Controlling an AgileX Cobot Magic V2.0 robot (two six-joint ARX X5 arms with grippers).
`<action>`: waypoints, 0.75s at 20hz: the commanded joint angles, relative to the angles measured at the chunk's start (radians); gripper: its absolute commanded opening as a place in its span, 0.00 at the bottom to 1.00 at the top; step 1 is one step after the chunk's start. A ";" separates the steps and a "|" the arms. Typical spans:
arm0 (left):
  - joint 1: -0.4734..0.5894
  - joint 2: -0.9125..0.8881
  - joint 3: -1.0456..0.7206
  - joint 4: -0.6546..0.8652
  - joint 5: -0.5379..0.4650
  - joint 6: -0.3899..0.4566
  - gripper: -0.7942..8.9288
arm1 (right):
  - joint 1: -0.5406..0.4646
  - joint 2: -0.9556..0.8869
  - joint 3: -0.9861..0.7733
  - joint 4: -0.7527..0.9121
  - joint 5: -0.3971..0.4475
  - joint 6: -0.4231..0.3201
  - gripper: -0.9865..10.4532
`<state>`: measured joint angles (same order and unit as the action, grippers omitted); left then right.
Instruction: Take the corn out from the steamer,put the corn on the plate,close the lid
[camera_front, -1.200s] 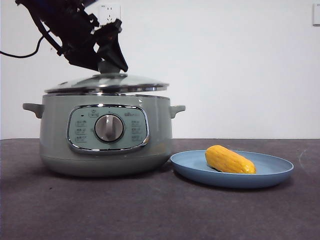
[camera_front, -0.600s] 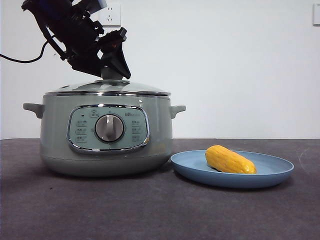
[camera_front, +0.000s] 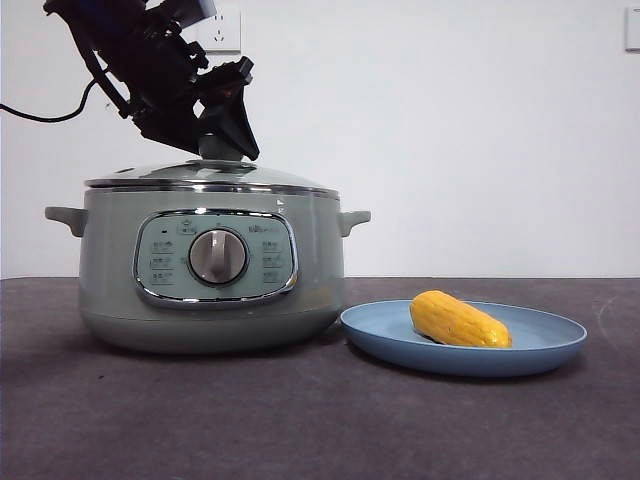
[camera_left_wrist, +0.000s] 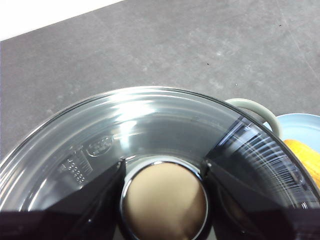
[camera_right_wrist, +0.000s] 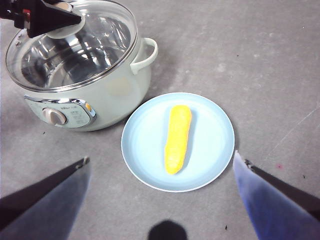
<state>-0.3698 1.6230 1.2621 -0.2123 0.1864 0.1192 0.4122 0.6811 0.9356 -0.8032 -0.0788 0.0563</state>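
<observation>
The glass lid (camera_front: 210, 177) lies level on the rim of the sage-green steamer (camera_front: 215, 300). My left gripper (camera_front: 222, 140) comes down from the upper left and is shut on the lid's pale green knob (camera_left_wrist: 165, 200), one jaw on each side. Through the glass (camera_left_wrist: 150, 120) the pot looks bare inside. The yellow corn (camera_front: 458, 320) lies on the light-blue plate (camera_front: 545, 345), to the right of the steamer. My right gripper (camera_right_wrist: 160, 157) hangs open high above the plate (camera_right_wrist: 210, 130) and the corn (camera_right_wrist: 177, 137), holding nothing.
The steamer's right handle (camera_front: 353, 218) points toward the plate, which nearly touches the pot's base. A dark grey table (camera_front: 300, 420) spreads in front of both. A black cable (camera_front: 40, 112) trails off to the left behind the arm.
The lid, tilted and raised a second ago, has come down flat onto the steamer's rim. My left gripper sank with it and still grips the knob. Corn and plate have not moved.
</observation>
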 joint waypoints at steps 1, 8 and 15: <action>-0.003 0.013 -0.014 -0.033 0.001 0.039 0.67 | 0.001 -0.001 -0.003 0.005 -0.001 0.006 0.50; -0.003 0.000 0.018 -0.023 0.000 0.038 0.68 | 0.001 -0.001 -0.003 0.005 0.000 0.006 0.50; -0.003 -0.149 0.037 -0.067 0.000 0.038 0.68 | 0.001 -0.001 -0.003 0.005 0.000 0.006 0.50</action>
<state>-0.3725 1.4731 1.2949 -0.2810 0.1860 0.1532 0.4122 0.6811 0.9356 -0.8032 -0.0784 0.0563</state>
